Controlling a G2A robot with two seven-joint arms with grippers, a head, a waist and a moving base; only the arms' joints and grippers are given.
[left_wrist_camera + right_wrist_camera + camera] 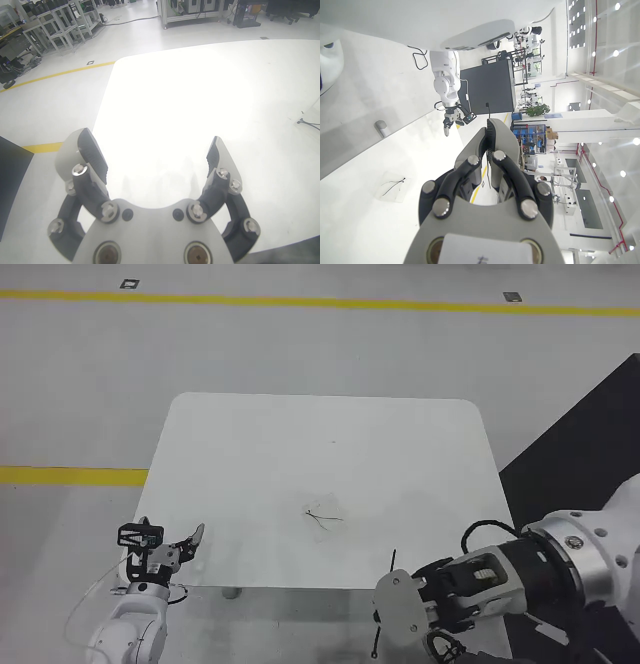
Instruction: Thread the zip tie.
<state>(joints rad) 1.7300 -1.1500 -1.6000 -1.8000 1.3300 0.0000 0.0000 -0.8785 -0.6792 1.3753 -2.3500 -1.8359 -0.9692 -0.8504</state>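
Right tool (488, 122): closed on the zip tie (488, 112), pads pressed flat together. A short black length with a small head stands out past the fingertips, and the rest of the strap trails back between the fingers towards the wrist. In the top view the zip tie (392, 560) shows as a thin straight line at the near edge of the table (300, 434), right of centre. It is not looped.

Left tool (150, 145): fingers spread wide, nothing between them.

Step in hand, as judged: the tie is secured in one tool only, and threading has not begun. The next move calls for the empty tool to close the gap, take one end of the strap, and line the tail up with the slot in the head. That is a fine alignment on a thin, springy part.

Pose: the right arm sits at the near right, wrist rolled onto its side, tool pointing leftwards. The left arm sits at the near left corner, tool angled over the table. The two are well apart.

Also noted: thin black strands (323, 514) on a clear patch at the table's centre; what they are cannot be told.
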